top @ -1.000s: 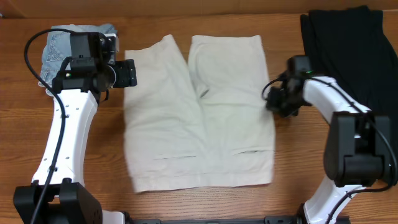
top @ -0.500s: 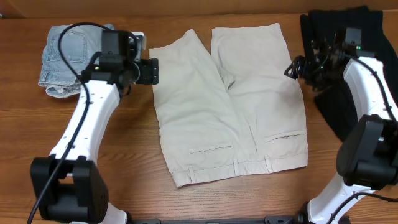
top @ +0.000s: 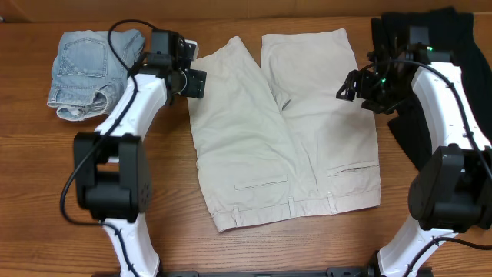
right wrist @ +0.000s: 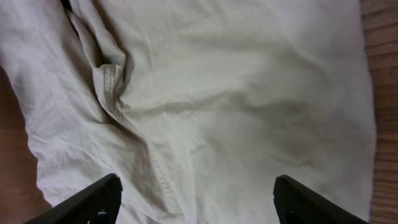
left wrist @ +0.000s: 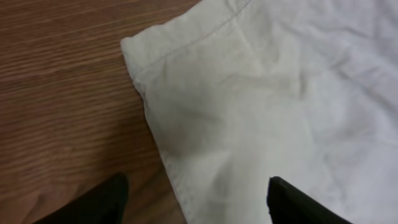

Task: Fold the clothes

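**Grippers moved toward the leg hems**

Since half a second ago, both arms have swung inward. You have the cream shorts (top: 284,138) flat on the table (top: 254,250). Your left gripper (left wrist: 199,208) and right gripper (right wrist: 199,205) stand wide, empty. Descend straight and pinch each outer edge fully before lifting.

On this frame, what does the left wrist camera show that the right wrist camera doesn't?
Only the left wrist view: a hemmed leg corner of the cream shorts, lying against a broad stretch of bare table.
Only the right wrist view: the rumpled crotch seam where the two legs meet, with wood only at the frame's edges.
Both: the same shorts lie flat below an open claw, the left claw and the right claw, neither holding anything.
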### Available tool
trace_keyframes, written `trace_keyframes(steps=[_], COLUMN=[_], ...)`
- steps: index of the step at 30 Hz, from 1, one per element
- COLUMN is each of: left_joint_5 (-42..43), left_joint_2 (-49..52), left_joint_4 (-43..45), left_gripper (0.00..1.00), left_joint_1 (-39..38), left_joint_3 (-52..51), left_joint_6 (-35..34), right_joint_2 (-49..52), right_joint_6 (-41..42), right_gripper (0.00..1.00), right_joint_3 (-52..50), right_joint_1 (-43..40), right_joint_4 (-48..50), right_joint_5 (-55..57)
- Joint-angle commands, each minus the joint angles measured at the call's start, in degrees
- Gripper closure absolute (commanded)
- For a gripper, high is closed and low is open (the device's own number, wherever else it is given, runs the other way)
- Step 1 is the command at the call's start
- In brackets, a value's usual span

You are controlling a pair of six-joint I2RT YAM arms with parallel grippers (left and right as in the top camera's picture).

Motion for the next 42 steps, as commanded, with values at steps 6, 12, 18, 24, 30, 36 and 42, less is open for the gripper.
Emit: trace_keyframes(steps=[6,12,18,24,30,36,42], left_joint_5=[-0.2,-0.09,-5.18,-19.65,-24.87,-27.56,-18.01], left_joint_2=[7.32,10.25,11.13,11.06,11.06,11.06,11.06], left_joint_4=[-0.76,-2.32,-7.32,-21.62,-44.33,-50.84,-58.1], left_gripper=[0.32,0.33,0.79,0.96,0.91,0.92,0.38], left_joint_1=[-0.5,-1.4,-1.95,-0.35,4.7,12.74,15.17], left_joint_3=[3.54,3.54,3.54,5.11,8.66,8.66,15.39], left_joint_6=[-2.73,-3.52,-5.62,-12.66,-15.89,-18.32,-14.01], right_joint_2=[-0.79,-0.79,-0.79,-0.79,-0.79,-0.76,-0.76], right_joint_6=[1.7,1.7,1.73,1.7,1.73,1.7,1.73], right_gripper=[0.21,0.22,0.25,0.26,0.26,0.26,0.16], right_joint_3=[1.33,1.33,1.33,1.33,1.25,0.94,0.94], right_joint_1=[0.11,0.11,0.11,0.11,0.15,0.15,0.15], right_joint_4=[0.15,0.72,-0.17,-1.31,-1.68,-1.75,-1.68], right_joint_5=[1.31,2.14,2.1,2.12,2.05,2.08,2.1])
